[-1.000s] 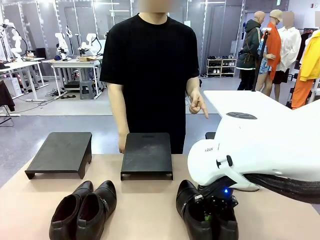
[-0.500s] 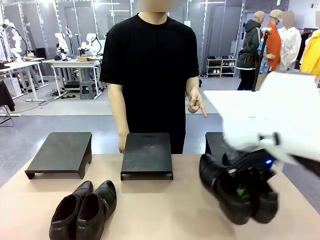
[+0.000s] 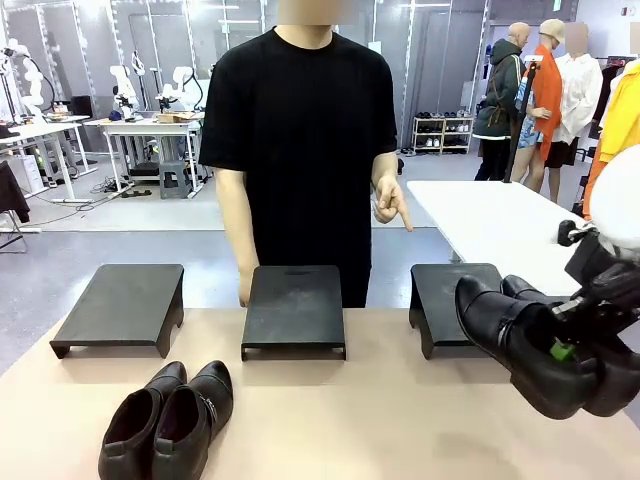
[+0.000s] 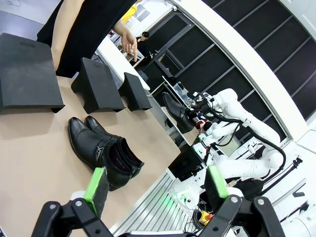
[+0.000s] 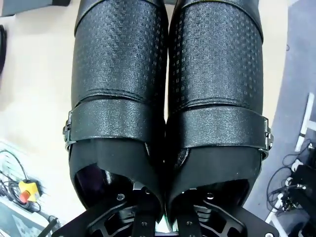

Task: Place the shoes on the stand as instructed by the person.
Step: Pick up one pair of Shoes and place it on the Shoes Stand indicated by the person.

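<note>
The right gripper (image 3: 560, 350), clenched on one pair of shoes (image 3: 515, 340), holds it in the air at the table's (image 3: 330, 420) right edge beside the right stand (image 3: 450, 290), where the person's hand (image 3: 390, 205) seems to point, so next it must level and lower the pair there; the left gripper (image 4: 156, 181) hangs released.

No writing, labels or numbers can be read.

Stands (image 3: 294, 305) in row, person (image 3: 305, 130) behind, one pair (image 3: 170, 420) before, other pair (image 3: 540, 345) aloft right
</note>
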You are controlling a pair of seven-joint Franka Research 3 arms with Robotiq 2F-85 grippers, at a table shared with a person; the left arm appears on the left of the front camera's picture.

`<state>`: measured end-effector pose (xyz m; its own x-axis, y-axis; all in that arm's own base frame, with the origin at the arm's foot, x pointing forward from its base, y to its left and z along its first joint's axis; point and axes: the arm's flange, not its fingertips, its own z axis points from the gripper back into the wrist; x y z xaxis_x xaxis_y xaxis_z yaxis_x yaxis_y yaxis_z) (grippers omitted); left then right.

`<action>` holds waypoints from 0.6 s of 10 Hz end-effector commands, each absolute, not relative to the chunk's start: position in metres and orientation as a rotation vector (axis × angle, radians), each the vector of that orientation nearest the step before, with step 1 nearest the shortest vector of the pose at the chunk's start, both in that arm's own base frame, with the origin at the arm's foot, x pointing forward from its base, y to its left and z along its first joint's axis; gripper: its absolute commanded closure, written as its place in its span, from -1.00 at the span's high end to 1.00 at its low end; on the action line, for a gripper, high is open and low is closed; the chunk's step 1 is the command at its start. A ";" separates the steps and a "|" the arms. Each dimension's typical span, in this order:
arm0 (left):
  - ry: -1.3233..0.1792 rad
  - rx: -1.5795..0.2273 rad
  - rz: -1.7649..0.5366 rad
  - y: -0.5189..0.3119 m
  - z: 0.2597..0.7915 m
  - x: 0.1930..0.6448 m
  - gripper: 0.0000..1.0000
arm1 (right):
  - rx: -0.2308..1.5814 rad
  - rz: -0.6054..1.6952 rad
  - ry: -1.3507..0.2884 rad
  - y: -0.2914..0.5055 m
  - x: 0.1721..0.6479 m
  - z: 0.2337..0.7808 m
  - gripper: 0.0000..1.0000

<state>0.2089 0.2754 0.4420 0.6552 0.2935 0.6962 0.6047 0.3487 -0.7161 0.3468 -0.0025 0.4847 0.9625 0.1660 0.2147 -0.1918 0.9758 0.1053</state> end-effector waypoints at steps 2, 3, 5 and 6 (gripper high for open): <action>-0.902 -1.249 -0.252 0.277 0.445 0.208 1.00 | 0.140 0.173 -0.274 0.004 0.339 0.489 -1.00; -0.902 -1.249 -0.252 0.277 0.445 0.208 1.00 | 0.130 0.186 -0.214 -0.002 0.347 0.486 -1.00; -0.902 -1.249 -0.252 0.277 0.445 0.208 1.00 | 0.130 0.186 -0.214 -0.002 0.347 0.486 -1.00; -0.902 -1.249 -0.252 0.277 0.445 0.208 1.00 | 0.130 0.186 -0.214 -0.002 0.347 0.486 -1.00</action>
<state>0.2090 0.2754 0.4420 0.6552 0.2934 0.6962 0.6047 0.3487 -0.7161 0.3446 -0.0002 0.4782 0.9622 0.1739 0.2096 -0.2010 0.9727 0.1159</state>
